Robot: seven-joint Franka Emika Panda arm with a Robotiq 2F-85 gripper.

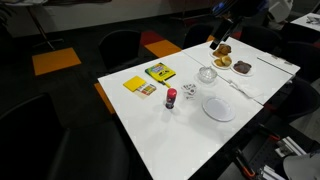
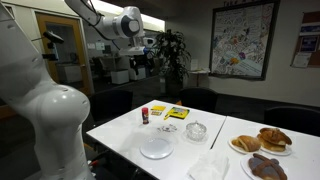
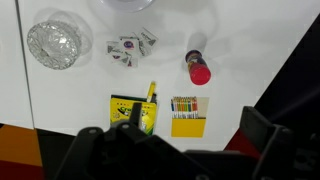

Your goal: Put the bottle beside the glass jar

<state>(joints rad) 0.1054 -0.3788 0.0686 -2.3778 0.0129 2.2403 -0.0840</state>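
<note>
The bottle (image 1: 170,97) is small, dark red with a bright red top, and stands upright near the middle of the white table (image 1: 190,140). It also shows in an exterior view (image 2: 145,115) and in the wrist view (image 3: 199,68). The glass jar (image 1: 207,74) stands apart from it, with a few small printed packets between them. The jar also shows in the wrist view (image 3: 53,43) and in an exterior view (image 2: 196,130). My gripper (image 3: 175,150) is open and empty, high above the table (image 1: 220,38), apart from the bottle.
A white plate (image 1: 219,108) lies near the bottle. A yellow crayon box (image 3: 134,112) and a crayon pack (image 3: 186,115) lie by the table edge. Three plates of pastries (image 2: 273,140) and a napkin (image 2: 208,165) are at one end. Chairs surround the table.
</note>
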